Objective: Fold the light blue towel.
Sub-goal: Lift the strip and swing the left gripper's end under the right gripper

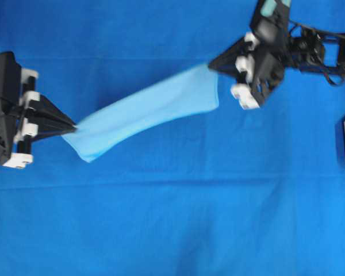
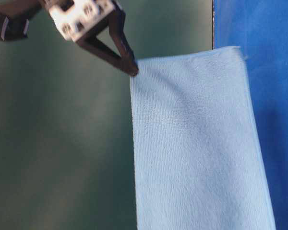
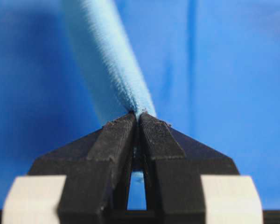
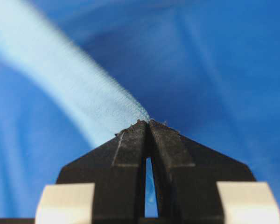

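Left gripper [image 3: 139, 116] at left side, about mid-height, jaws clenched on light blue towel [image 1: 146, 112] corner. Right gripper [image 1: 214, 62] upper right, likewise clamped on opposite end. Towel hangs taut between them above royal-blue table cloth [image 1: 172, 230], probably lifted for folding. Long axis runs lower left to upper right.

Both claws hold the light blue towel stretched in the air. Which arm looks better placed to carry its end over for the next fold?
No clear favourite. The left claw and right claw each pinch one end of the light blue towel, which hangs between them.
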Robot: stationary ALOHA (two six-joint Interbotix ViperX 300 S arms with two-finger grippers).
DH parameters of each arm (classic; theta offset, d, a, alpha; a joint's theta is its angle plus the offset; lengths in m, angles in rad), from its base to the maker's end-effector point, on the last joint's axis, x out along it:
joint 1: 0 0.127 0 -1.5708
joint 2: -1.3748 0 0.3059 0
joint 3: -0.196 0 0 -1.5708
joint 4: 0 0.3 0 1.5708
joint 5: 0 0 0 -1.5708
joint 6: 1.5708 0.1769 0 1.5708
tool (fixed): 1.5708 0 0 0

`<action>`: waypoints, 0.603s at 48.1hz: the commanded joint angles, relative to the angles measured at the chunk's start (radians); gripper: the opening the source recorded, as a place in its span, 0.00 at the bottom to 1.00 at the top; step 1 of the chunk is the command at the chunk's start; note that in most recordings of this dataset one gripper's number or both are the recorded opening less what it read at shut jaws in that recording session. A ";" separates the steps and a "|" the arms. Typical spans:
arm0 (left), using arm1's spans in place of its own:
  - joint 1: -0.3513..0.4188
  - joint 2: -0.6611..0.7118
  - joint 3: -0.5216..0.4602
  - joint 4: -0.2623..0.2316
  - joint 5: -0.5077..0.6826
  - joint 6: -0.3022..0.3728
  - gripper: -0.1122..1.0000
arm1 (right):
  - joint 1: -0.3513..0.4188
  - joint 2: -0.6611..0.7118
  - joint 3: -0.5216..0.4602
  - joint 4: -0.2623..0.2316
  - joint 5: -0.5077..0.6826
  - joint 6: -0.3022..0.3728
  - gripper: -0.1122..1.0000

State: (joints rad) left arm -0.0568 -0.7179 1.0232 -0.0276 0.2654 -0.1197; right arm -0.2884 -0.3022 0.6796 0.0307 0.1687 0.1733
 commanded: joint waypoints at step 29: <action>-0.130 0.517 -0.431 0.002 -0.209 0.164 0.13 | -0.170 0.170 -0.225 -0.118 0.011 -0.002 0.12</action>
State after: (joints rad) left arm -0.1519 -0.2286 0.6611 -0.0276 0.0644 0.0276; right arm -0.4249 -0.1273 0.4847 -0.0813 0.1825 0.1733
